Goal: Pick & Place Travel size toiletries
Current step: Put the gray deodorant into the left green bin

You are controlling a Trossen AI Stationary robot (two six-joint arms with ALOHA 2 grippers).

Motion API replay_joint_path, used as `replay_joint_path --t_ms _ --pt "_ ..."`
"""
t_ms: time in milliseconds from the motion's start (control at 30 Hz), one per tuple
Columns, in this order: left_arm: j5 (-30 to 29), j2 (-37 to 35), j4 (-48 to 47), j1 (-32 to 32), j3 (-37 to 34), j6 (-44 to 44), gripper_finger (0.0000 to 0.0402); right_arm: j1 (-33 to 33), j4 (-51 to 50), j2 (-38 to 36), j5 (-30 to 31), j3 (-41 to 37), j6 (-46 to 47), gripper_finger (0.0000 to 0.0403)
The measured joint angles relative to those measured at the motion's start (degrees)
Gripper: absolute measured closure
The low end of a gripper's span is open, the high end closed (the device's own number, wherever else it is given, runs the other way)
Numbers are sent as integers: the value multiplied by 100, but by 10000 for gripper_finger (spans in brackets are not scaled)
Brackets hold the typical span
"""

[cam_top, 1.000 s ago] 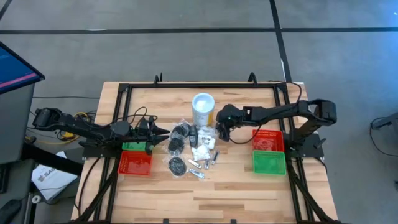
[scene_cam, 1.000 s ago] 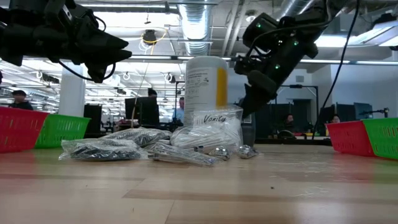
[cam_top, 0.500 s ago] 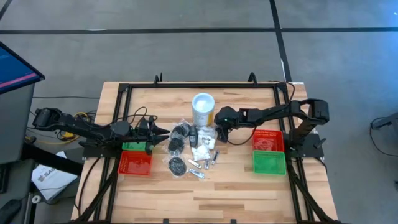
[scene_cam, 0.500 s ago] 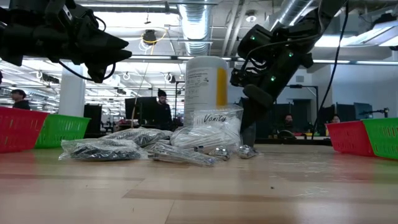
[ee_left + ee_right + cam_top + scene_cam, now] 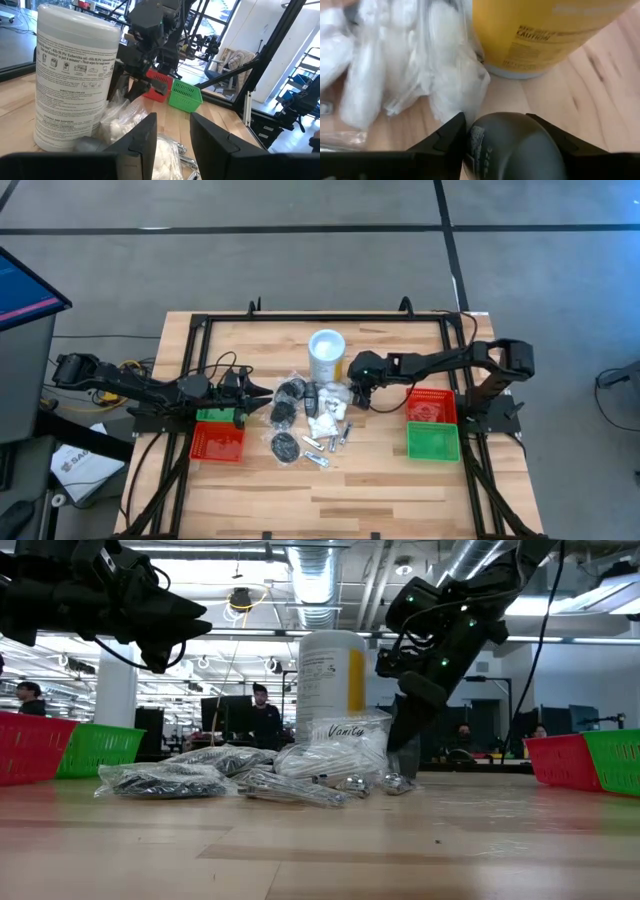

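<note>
**Right hand closing on a dark rounded piece beside the canister**

The right hand (image 5: 352, 392) is reaching down to the wooden plank worktop (image 5: 380, 480), just beside the tall white canister (image 5: 326, 355) and at the edge of the heap of travel size toiletries (image 5: 310, 420). In the right wrist view its two dark fingers (image 5: 451, 136) are closing on either side of a smooth, dark grey rounded piece (image 5: 510, 145) with a small printed label. Just beyond it, crinkled clear plastic bags (image 5: 395, 65) holding soft white packets are lying against the canister's yellow-labelled base.

The toiletries are sitting in the middle of the worktop, in front of the canister: black round bundles (image 5: 284, 446) in clear bags, white packets, and silvery nail clippers lying flat. The low view is showing one clear bag printed "Vanity" (image 5: 345, 730) leaning in front of the cylindrical canister.

The left hand (image 5: 265, 402) is hovering above the worktop at the heap's left edge, with its fingers (image 5: 145, 135) standing slightly apart and holding nothing.

Ribbed plastic mesh trays are sitting on both sides: a red tray (image 5: 432, 406) and a green tray (image 5: 433, 442) on the right, and another red tray (image 5: 217, 443) with a green one (image 5: 212, 416) on the left.
</note>
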Motion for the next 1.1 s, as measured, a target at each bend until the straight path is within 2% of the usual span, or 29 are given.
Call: replay_joint_path --t_ms 633,833,1100 --pt "-32 0 17 -1 0 0 293 228 -189 -1610 15 9 28 240" --pt "-30 0 81 -1 0 0 293 367 -159 -1814 17 149 90 240" --pt "-26 0 193 -1 0 0 293 737 -146 -1685 20 811 120 240"
